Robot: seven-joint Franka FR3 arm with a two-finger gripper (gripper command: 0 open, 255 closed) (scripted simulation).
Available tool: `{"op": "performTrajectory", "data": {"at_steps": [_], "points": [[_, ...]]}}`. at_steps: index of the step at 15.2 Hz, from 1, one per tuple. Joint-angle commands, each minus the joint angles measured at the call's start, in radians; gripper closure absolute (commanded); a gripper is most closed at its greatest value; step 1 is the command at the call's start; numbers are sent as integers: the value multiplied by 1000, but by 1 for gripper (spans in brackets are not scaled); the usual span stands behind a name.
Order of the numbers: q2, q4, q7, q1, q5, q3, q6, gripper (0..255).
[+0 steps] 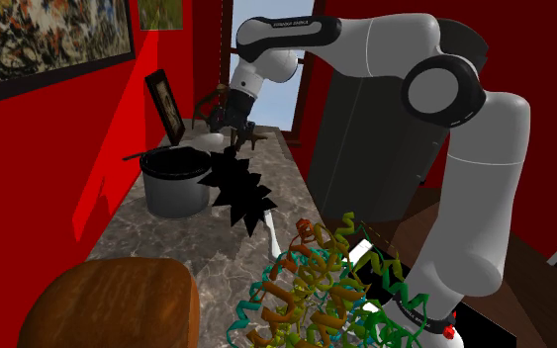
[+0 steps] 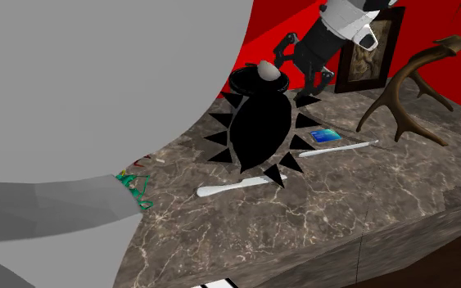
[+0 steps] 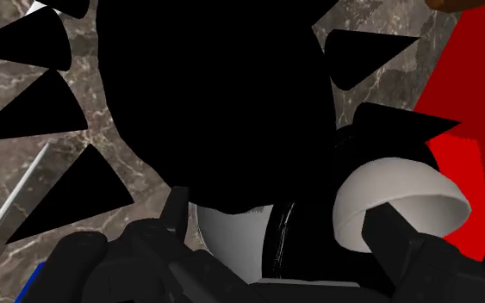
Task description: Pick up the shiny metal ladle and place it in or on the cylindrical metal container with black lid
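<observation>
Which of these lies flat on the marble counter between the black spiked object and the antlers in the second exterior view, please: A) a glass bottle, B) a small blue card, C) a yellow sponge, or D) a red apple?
B: a small blue card lies flat on the marble counter, just beside the black spiked object, with the antlers further toward that view's right.

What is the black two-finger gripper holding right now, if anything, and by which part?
It cannot be told. The round bowl of the pale grey ladle sits right against the black gripper, but no contact is visible.
</observation>
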Motion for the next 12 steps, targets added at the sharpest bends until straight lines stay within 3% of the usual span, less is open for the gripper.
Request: {"op": "performTrajectory", "data": {"at_steps": [1,4,12], "points": [[2,32,4,-9,-3,-5,-32,0],[19,137,15,-35,-5,-16,-126,0],[19,137,15,-35,-5,-16,-126,0]]}}
